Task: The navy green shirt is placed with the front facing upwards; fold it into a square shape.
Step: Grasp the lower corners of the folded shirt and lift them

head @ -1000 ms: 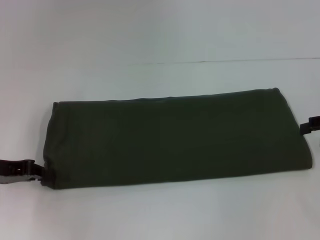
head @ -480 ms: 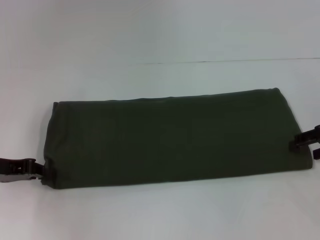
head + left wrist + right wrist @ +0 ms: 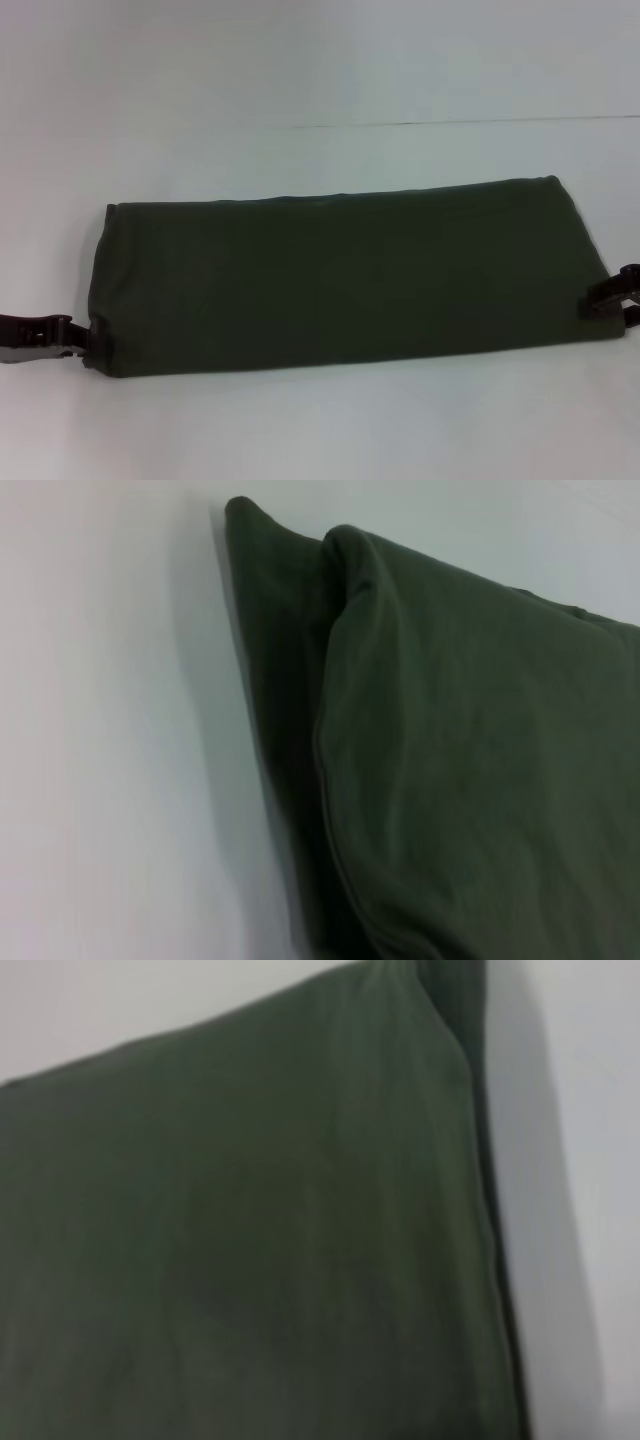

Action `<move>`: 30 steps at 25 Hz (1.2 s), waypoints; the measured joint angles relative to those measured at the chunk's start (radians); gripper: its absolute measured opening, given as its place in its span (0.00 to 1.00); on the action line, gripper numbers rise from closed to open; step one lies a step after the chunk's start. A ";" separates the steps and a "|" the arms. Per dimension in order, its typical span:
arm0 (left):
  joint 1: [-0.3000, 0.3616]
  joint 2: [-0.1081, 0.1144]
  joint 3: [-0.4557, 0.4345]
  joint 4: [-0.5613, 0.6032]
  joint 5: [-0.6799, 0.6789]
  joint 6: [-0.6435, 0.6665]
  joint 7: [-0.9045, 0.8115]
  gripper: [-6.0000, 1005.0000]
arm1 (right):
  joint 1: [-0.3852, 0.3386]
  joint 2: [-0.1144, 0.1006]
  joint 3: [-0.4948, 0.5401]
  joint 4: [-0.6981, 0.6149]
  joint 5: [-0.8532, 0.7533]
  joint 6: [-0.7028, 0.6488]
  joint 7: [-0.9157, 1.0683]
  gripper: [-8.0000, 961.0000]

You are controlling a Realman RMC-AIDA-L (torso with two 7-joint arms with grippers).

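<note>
The navy green shirt (image 3: 340, 280) lies on the white table as a long, flat band running left to right, with only plain dark green cloth facing up. My left gripper (image 3: 76, 340) sits low at the band's near left corner, touching its edge. My right gripper (image 3: 604, 300) reaches in from the right and overlaps the band's near right corner. The left wrist view shows the stacked folded layers of the shirt (image 3: 470, 740) close up. In the right wrist view the shirt (image 3: 250, 1240) fills most of the frame, its edge lying beside bare table.
The white table (image 3: 320, 60) stretches around the shirt on all sides. A thin dark seam line (image 3: 450, 123) crosses it behind the shirt.
My right gripper has come down at the shirt's near right corner. The left gripper has barely shifted. The shirt has not moved.
</note>
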 joint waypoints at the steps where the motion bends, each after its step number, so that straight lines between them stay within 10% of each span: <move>1: 0.000 0.000 0.000 0.000 0.000 0.000 0.000 0.05 | -0.001 0.002 -0.011 -0.003 -0.002 0.009 0.001 0.76; 13: -0.003 0.001 -0.002 0.001 -0.001 0.000 -0.002 0.05 | 0.000 0.003 -0.019 0.001 -0.004 0.017 -0.002 0.49; 24: -0.003 0.003 -0.001 0.001 0.004 0.011 -0.004 0.05 | 0.003 0.001 -0.020 0.001 -0.004 0.000 -0.012 0.02; 30: -0.003 0.008 -0.001 0.003 0.024 0.057 -0.007 0.05 | 0.002 -0.009 -0.024 -0.003 -0.006 -0.068 -0.042 0.02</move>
